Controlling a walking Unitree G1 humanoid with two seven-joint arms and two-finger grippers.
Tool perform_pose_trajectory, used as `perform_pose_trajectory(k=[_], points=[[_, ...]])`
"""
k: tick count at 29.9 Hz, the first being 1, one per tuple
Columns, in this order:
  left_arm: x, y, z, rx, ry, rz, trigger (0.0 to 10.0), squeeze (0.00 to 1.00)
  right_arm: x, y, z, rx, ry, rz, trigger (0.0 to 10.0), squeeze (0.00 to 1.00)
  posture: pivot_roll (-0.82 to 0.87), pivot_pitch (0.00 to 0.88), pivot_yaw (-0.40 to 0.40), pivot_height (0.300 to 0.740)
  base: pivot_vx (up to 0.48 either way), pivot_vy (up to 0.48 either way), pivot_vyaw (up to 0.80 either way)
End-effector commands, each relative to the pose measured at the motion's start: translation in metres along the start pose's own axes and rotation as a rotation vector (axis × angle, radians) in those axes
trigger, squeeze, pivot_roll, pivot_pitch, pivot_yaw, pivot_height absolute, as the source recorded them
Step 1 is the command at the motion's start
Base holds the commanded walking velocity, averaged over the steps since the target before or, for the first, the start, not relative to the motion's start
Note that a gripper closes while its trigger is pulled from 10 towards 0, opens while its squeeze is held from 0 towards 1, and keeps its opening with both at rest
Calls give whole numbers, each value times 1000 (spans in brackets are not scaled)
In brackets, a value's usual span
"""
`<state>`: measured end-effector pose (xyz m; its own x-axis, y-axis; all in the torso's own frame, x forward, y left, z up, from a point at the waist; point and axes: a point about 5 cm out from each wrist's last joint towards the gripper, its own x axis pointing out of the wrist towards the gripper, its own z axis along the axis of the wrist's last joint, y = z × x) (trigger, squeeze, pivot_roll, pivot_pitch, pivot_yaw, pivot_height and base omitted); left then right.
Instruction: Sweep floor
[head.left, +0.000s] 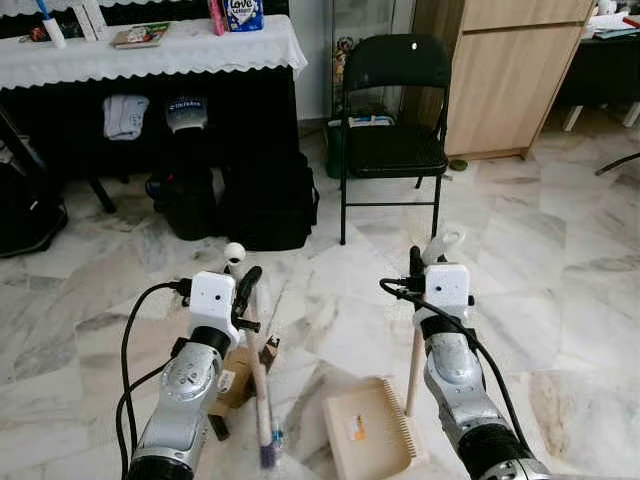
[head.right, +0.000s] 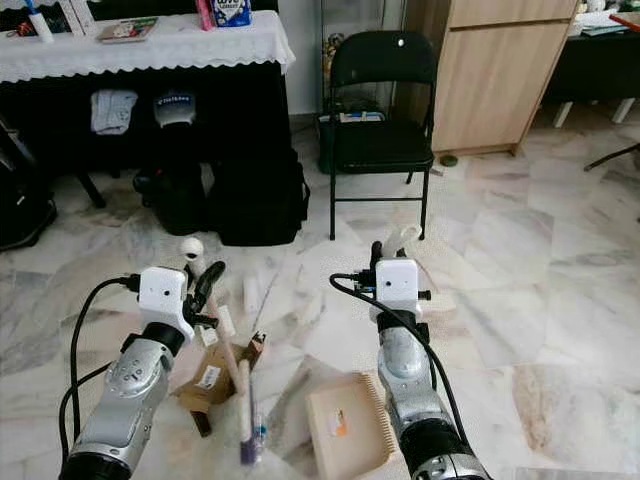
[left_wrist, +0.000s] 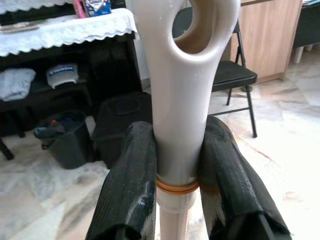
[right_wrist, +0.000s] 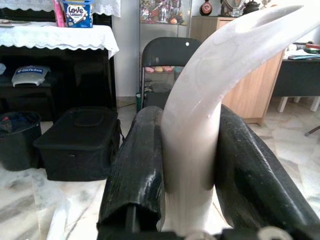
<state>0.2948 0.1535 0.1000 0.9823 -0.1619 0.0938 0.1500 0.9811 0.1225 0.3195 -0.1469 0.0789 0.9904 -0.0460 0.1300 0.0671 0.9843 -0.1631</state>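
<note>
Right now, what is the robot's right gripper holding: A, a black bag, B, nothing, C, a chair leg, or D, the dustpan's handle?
D: the right gripper is shut on the pale dustpan handle, which runs down to the dustpan on the floor.

The head's two eyes look forward and down across the marble floor. Each wrist camera peers close along its own jaws, and all views share the black folding chair.
</note>
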Motion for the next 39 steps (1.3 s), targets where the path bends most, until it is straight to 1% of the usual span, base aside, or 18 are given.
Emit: perform_pose_trajectory(k=[1,9,14,20,21,25,30,31,34,35,39], points=[[0,7,5,37,-38,20,10000,0,0,-1,2,-7,-21,4,10000,0,96,30,54,740,0,0,0],[-1,12,1,59,-27,29,10000,0,-7,-3,-7,-17,-7,-15,10000,0,96,31,51,740,0,0,0],[-2,18,1,72,-25,45,10000,0,-13,-3,-17,-38,36,-10,10000,0,98,32,52,740,0,0,0],[-2,21,0,78,-23,50,10000,0,-16,0,-25,-50,79,1,10000,0,97,34,55,740,0,0,0],[-2,21,-1,79,-22,50,10000,0,-18,2,-29,-54,103,4,10000,0,97,34,55,740,0,0,0],[-2,21,0,79,-23,48,10000,0,-20,5,-33,-57,130,13,10000,0,97,33,56,740,0,0,0],[-1,20,0,78,-25,43,10000,0,-25,10,-42,-52,192,18,10000,0,101,32,55,740,0,0,0],[-1,20,0,78,-24,40,10000,0,-26,10,-45,-44,223,17,10000,0,101,33,55,740,0,0,0],[-1,21,0,78,-23,37,10000,0,-28,8,-51,-32,265,6,10000,0,100,33,54,740,0,0,0],[-1,21,0,76,-24,35,10000,0,-30,7,-53,-10,285,-3,10000,0,100,33,54,740,0,0,0],[0,20,0,74,-25,31,10000,0,-31,6,-56,8,312,-8,10000,0,97,33,53,740,0,0,0]])
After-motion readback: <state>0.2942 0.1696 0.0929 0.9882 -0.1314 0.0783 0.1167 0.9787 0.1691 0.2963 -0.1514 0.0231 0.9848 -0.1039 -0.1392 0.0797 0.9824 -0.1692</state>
